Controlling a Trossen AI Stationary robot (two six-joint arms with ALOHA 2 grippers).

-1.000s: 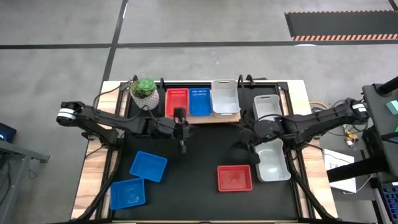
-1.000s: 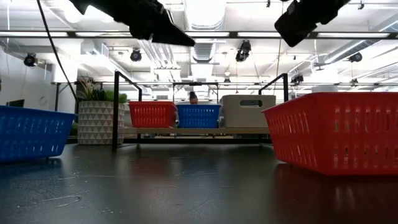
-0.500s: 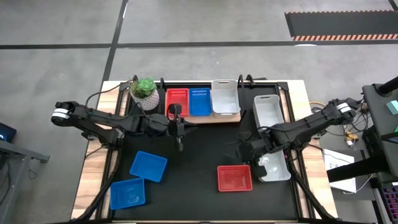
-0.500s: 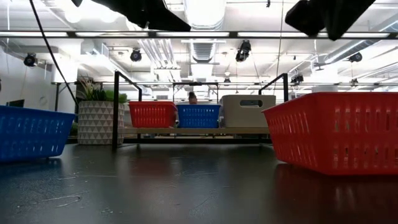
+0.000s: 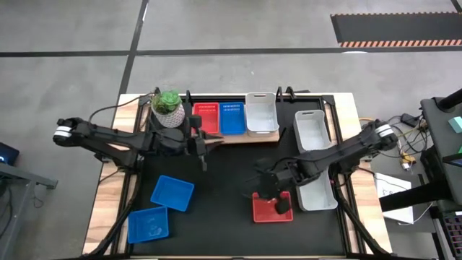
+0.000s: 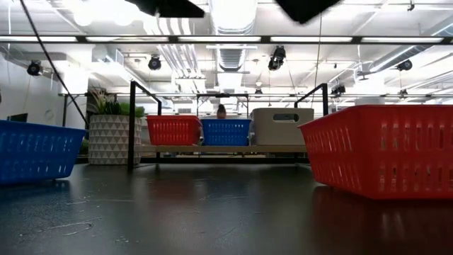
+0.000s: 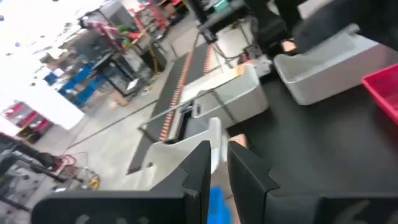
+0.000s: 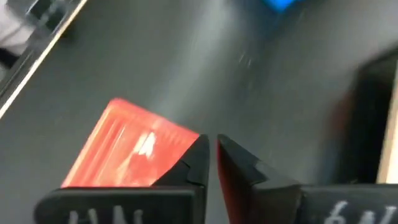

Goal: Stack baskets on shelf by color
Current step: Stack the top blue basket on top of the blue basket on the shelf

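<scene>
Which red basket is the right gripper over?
The loose red basket on the black tabletop, front right, with the right gripper above it. The other red basket sits on the shelf, far off.

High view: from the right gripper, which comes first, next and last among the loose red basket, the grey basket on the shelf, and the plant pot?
From the right gripper:
1. Loose red basket, right beneath it on the tabletop's near side.
2. Grey basket on the shelf, at the shelf's right end, farther back.
3. Plant pot, at the table's back left, beyond the shelf's left end.
</scene>
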